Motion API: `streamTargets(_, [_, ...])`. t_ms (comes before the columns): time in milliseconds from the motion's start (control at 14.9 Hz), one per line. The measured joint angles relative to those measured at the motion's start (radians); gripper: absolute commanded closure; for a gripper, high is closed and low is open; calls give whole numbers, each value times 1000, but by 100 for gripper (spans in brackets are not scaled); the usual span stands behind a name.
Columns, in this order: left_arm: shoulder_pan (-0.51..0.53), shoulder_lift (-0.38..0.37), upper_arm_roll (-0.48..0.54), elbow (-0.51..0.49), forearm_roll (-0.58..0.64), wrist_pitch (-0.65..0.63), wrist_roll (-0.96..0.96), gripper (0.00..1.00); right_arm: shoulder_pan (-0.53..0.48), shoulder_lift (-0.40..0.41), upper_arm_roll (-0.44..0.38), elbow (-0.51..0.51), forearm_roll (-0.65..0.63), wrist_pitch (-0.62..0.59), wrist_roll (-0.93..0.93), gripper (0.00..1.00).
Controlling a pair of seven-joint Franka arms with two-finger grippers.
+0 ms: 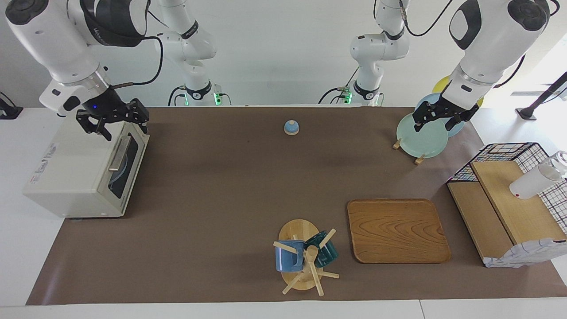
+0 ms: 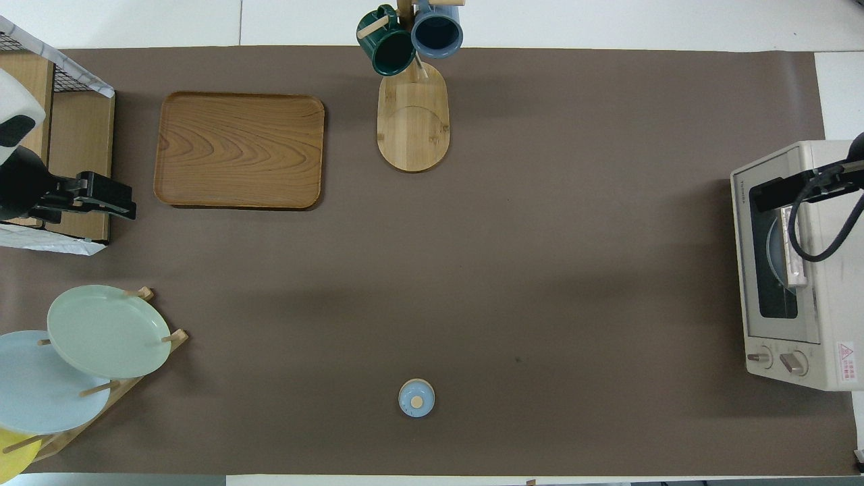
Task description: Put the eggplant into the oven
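Note:
The eggplant shows in neither view. The cream-white oven point(image 1: 75, 177) stands at the right arm's end of the table with its glass door shut; it also shows in the overhead view point(image 2: 810, 324). A bluish round shape shows dimly through the window. My right gripper point(image 1: 125, 131) hangs open and empty just above the oven's door edge and handle point(image 1: 119, 153); it also shows in the overhead view point(image 2: 759, 194). My left gripper point(image 1: 433, 128) is open and empty, up near the plate rack at the left arm's end; it also shows in the overhead view point(image 2: 128, 206).
A small blue bell point(image 1: 291, 127) sits mid-table near the robots. A wooden tray point(image 1: 396, 230) and a mug tree point(image 1: 305, 257) with two mugs lie farther out. A plate rack point(image 1: 421, 135) and a wire-and-wood shelf point(image 1: 509, 199) holding a white bottle point(image 1: 536, 179) stand at the left arm's end.

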Motion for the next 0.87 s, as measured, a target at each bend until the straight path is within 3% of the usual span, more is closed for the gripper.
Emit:
streamTargets(336, [0,0,0,0,0,0,0,0,86,-25,22,-29,-64,-29,107,0])
streamTargets(874, [0,0,0,0,0,0,0,0,90,-61,-13,-64,-87,-16,132,0])
